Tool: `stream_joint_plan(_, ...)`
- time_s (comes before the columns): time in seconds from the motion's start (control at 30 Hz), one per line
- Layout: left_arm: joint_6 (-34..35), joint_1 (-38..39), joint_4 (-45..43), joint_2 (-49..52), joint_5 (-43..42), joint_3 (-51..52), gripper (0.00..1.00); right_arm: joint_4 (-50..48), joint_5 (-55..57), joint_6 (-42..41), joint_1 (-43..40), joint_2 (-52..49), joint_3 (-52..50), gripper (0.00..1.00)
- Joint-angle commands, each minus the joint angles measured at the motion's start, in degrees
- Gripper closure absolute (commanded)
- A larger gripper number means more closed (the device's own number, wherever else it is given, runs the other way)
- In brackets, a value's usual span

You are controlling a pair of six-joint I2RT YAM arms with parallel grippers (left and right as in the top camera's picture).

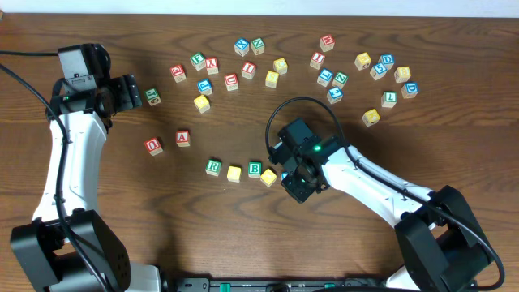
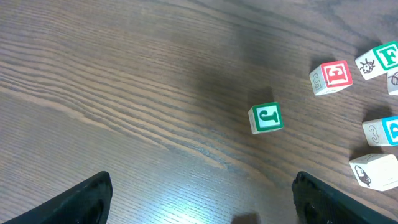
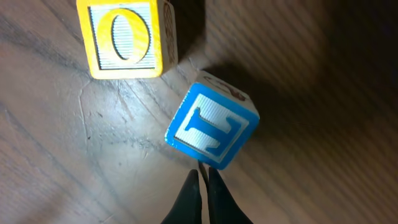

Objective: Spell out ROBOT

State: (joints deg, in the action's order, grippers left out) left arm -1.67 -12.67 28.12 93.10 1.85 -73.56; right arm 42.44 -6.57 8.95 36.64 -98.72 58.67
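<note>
Cubes lie in a row on the tabletop (image 1: 162, 235): green R (image 1: 212, 167), yellow cube (image 1: 234, 173), green B (image 1: 255, 169), yellow O (image 1: 268, 177), with blue T (image 3: 211, 130) skewed just beside it. The right hand (image 3: 203, 183) is pressed together, empty, at the T's corner; the left hand (image 2: 202, 204) stands wide apart.

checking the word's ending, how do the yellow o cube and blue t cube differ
Frame: the O cube has a yellow frame, the T cube a blue one.
Pose: in the right wrist view the O cube sits square, the T cube is turned diagonally.
Place: the T cube lies just ahead of the shut right claw; the O cube is farther off.
Both show their letter face up.
</note>
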Motion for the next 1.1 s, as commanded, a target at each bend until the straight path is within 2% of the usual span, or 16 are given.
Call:
stream_joint_plan(0.0,0.28,-0.13,0.15,-1.27,0.11,0.26,0.09,-0.92,-0.46,4.07,-0.28,0.15,-2.49,0.99)
stream_joint_plan(0.37,0.28,-0.11,0.15,-1.27,0.11,0.26,0.09,-7.74,-0.22,6.45,-0.46,0.15,-6.51,0.99)
stream_joint_plan(0.7,0.28,-0.11,0.15,-1.27,0.11,0.26,0.09,-14.4,0.26,-1.57,-2.56,0.15,-6.51,0.99)
stream_joint_plan(1.07,0.28,-0.11,0.13,-1.27,0.11,0.26,0.09,-19.23,-0.85,-2.71,-4.13,0.15,-6.51,0.99)
